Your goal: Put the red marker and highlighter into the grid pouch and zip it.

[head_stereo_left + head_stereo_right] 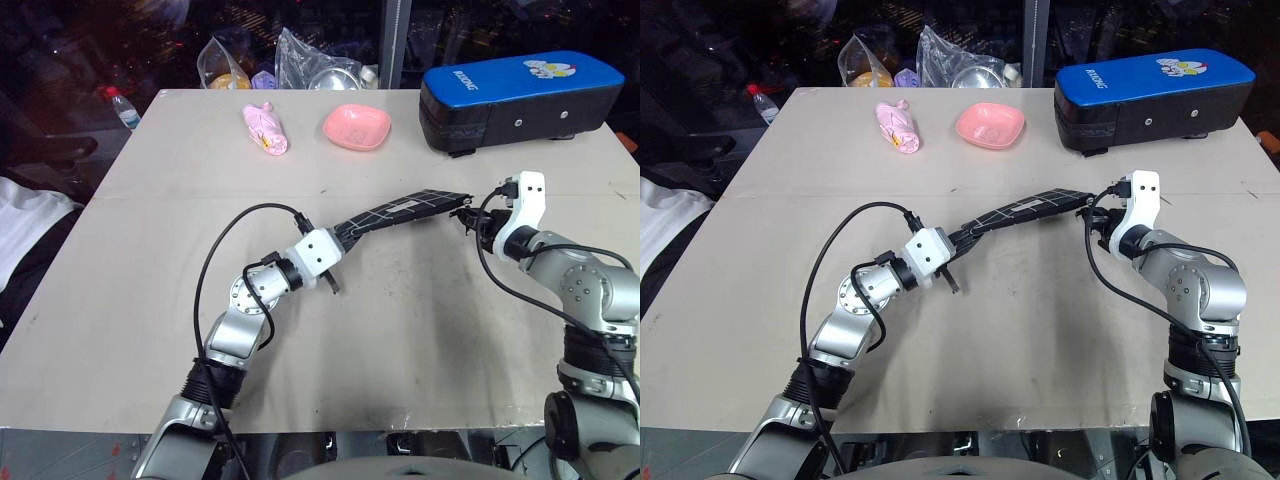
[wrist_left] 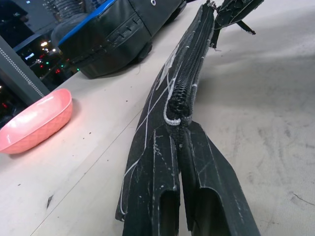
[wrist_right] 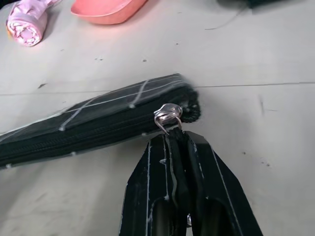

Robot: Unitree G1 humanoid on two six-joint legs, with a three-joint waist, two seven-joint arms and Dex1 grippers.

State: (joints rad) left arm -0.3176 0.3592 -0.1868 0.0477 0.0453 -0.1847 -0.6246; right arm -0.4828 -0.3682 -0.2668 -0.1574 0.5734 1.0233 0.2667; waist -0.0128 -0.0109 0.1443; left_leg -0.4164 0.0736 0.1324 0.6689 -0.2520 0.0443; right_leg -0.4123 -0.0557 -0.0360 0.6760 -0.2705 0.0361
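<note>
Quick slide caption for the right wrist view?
Right gripper shut on the zipper pull at the end of the closed grid pouch.

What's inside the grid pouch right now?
Cannot be seen: the flat black fabric grid pouch looks zipped along its length, slider at the end held by the right pincer, so its contents are covered.

Silver arms (black cables), white wrists.

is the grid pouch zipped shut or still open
Shut: the grid pouch shows closed zipper teeth along its edge, with the slider at the end held by the right gripper.
</note>
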